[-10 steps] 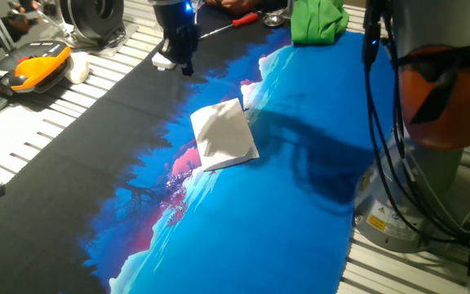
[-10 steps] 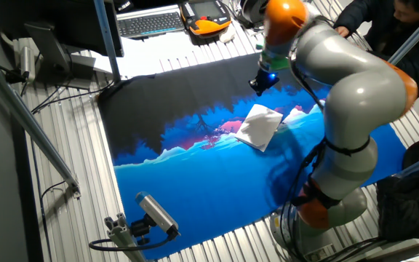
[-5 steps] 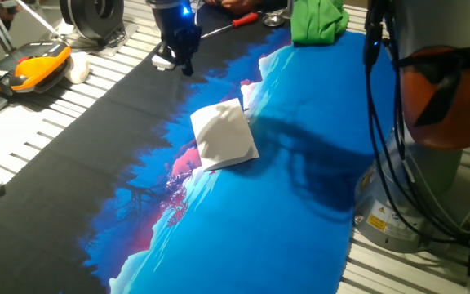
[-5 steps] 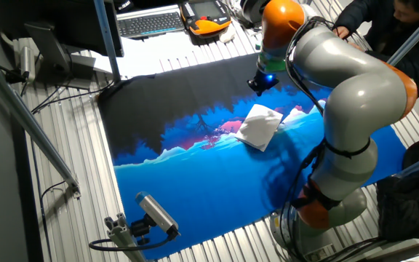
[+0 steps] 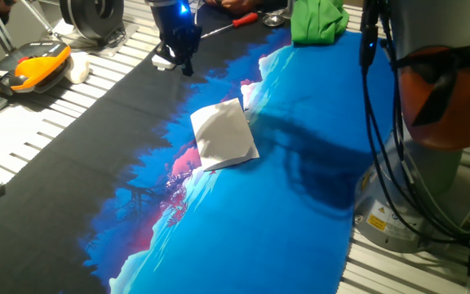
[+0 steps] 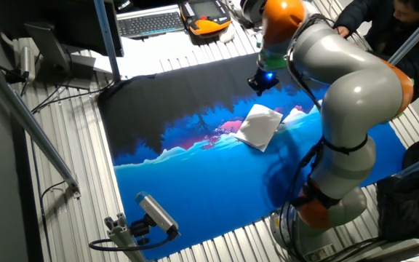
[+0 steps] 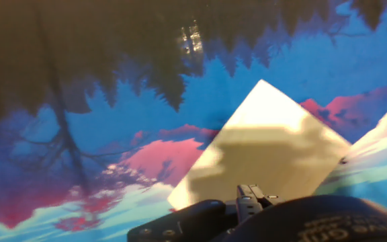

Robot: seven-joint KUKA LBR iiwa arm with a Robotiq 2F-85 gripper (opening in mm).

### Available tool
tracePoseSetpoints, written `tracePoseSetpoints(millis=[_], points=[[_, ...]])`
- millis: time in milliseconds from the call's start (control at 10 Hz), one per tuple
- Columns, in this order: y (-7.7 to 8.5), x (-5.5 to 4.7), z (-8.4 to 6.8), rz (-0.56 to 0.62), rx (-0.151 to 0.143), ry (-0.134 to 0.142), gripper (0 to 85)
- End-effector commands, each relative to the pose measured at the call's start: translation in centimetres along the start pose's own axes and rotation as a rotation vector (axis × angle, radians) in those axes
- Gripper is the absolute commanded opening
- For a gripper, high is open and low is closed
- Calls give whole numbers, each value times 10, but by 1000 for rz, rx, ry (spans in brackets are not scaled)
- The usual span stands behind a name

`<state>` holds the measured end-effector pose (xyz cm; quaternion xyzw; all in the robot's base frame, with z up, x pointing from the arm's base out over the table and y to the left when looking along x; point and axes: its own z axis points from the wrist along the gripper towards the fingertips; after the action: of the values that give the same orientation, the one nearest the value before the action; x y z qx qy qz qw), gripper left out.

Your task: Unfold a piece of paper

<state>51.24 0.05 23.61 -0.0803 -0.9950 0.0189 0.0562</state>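
Note:
The piece of paper (image 5: pixel 223 135) lies folded and flat on the blue and black printed mat (image 5: pixel 300 212), white with a crease showing. It also shows in the other fixed view (image 6: pixel 259 126) and fills the lower middle of the hand view (image 7: pixel 267 151). My gripper (image 5: pixel 184 59) hangs above the black part of the mat, beyond the paper's far corner and apart from it. In the other fixed view the gripper (image 6: pixel 259 87) sits just above the paper's upper edge. Its fingers are dark and small, and they are shut. It holds nothing that I can see.
A green cloth (image 5: pixel 317 20) and a red-handled screwdriver (image 5: pixel 239 20) lie at the mat's far end. An orange and black device (image 5: pixel 27 65) sits at the left. A keyboard (image 6: pixel 150 23) and a white bar on a clamp (image 6: pixel 155 211) flank the mat. The arm's base (image 5: pixel 431 163) stands at the right.

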Motion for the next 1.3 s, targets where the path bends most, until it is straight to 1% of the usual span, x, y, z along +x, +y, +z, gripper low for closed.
tracePoseSetpoints(millis=[0,100,200,300,400,600,700,800,900,1000,1200], points=[[-6,1,2,-66,113,-13,0],[-20,2,6,-95,148,-31,0],[-43,0,13,-96,99,-29,0],[-57,-1,21,-131,102,-44,0],[-69,-3,29,-161,126,-53,0],[-93,-3,47,-189,119,-59,0],[-102,-1,54,-200,126,-63,0],[-108,0,60,-203,143,-58,0],[-114,1,65,-191,164,-19,0],[-119,1,72,-187,178,-16,0],[-128,0,87,-187,165,-21,0]])
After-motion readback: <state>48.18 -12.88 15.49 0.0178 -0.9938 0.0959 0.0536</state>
